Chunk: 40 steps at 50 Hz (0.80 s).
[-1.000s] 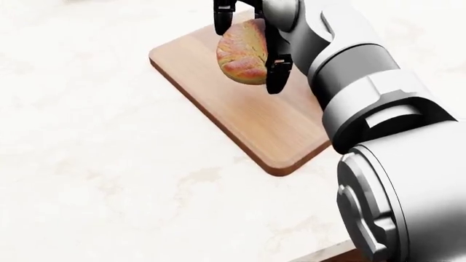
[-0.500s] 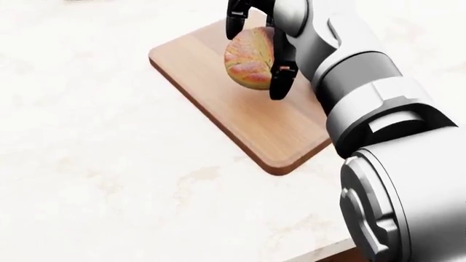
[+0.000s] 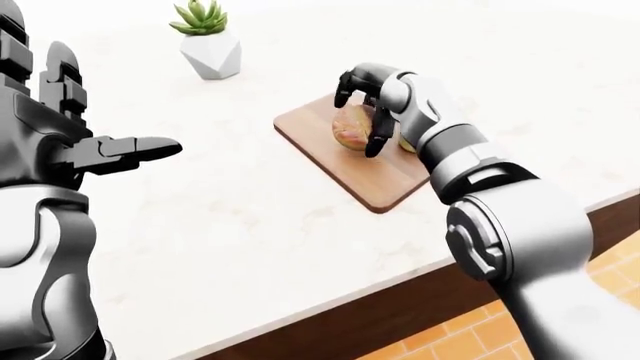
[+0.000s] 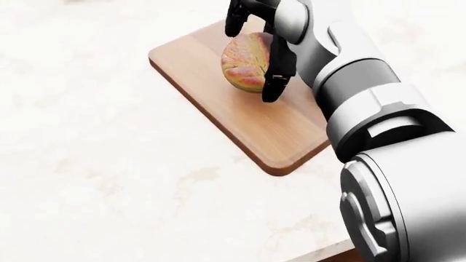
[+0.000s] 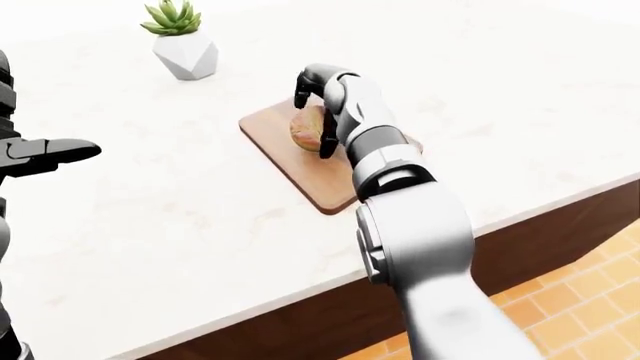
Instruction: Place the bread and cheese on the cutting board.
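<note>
Since the earlier head view, the bread (image 4: pixel 245 63) has been lowered slightly toward the cutting board (image 4: pixel 240 117) in the upper centre. It is gripped by the right hand (image 4: pixel 256 41), whose dark fingers (image 4: pixel 278 68) are curled round it. A pale yellow piece, possibly the cheese (image 3: pixel 406 142), is partly hidden behind the right forearm. The left hand (image 3: pixel 95 150) is held spread at the left edge, touching nothing. A potted plant (image 3: pixel 209 43) stands on the counter (image 3: pixel 240 217) at upper left.

Nothing readable anywhere — no text, labels, brands or numbers on the cutting board (image 4: pixel 240 117), the plant pot (image 3: pixel 211 56) or the counter (image 3: pixel 250 232) — just plain surfaces.
</note>
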Available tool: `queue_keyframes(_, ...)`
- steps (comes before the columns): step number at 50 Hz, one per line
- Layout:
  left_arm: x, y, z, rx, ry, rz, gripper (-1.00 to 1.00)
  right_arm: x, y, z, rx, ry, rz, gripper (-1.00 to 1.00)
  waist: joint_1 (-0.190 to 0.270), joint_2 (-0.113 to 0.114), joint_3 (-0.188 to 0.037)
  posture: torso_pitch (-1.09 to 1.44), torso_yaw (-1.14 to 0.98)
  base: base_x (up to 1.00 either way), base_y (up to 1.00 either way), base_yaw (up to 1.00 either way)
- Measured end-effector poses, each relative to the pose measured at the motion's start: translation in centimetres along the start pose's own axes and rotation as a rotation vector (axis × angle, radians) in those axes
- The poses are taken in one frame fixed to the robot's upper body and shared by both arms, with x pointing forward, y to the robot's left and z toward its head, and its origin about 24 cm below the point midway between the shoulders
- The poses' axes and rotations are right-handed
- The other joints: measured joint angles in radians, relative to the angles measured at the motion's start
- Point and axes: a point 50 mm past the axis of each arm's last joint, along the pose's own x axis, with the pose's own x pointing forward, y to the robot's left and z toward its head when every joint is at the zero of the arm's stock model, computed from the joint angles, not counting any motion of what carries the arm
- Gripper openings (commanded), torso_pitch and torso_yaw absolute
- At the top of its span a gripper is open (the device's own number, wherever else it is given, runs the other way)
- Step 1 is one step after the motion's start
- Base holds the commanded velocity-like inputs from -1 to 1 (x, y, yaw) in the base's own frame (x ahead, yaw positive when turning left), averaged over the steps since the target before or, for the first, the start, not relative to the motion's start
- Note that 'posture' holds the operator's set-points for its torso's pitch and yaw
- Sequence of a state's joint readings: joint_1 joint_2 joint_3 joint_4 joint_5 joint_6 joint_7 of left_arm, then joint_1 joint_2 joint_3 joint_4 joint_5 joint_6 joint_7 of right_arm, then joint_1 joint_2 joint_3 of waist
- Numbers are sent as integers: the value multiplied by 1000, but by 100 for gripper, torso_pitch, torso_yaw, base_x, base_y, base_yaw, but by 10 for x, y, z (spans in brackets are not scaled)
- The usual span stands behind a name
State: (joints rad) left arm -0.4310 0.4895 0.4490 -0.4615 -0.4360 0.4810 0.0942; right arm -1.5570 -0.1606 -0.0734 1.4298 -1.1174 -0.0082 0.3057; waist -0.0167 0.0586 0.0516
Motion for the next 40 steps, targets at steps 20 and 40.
queue_keyframes(20, 1, 0, 0, 0, -2, -1, 100, -2, -8, 3, 6, -12, 16, 100, 1, -1, -1, 0, 0, 0, 0, 0)
queue_keyframes(40, 1, -1, 1, 0, -4, -3, 100, -14, -32, 4, -44, -1, 154, 100, -3, 3, 3, 0, 0, 0, 0, 0)
